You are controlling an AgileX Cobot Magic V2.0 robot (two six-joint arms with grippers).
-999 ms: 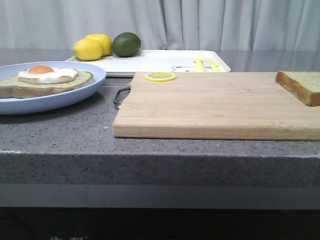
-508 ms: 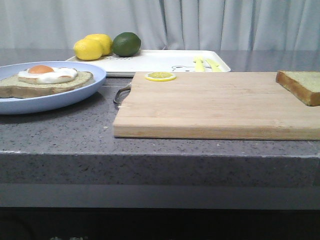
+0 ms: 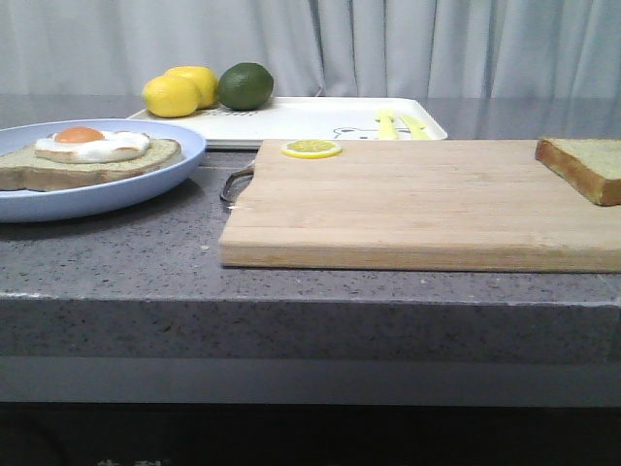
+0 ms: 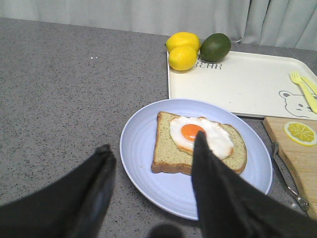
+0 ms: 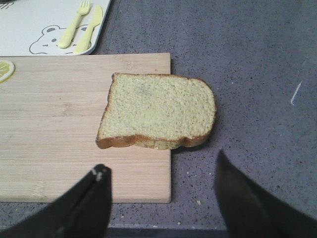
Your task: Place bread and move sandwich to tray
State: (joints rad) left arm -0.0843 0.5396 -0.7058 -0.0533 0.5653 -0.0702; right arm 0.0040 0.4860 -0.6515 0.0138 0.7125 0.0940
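right wrist view, bread (image 5: 157, 111) flat, long axis across cutting board (image 5: 59, 129) edge, both grippers spread, empty

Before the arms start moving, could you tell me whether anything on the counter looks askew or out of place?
One thing: the loose bread slice sits half off the cutting board, overhanging its edge onto the counter. The egg lies flat on the plated slice, nothing spilled.
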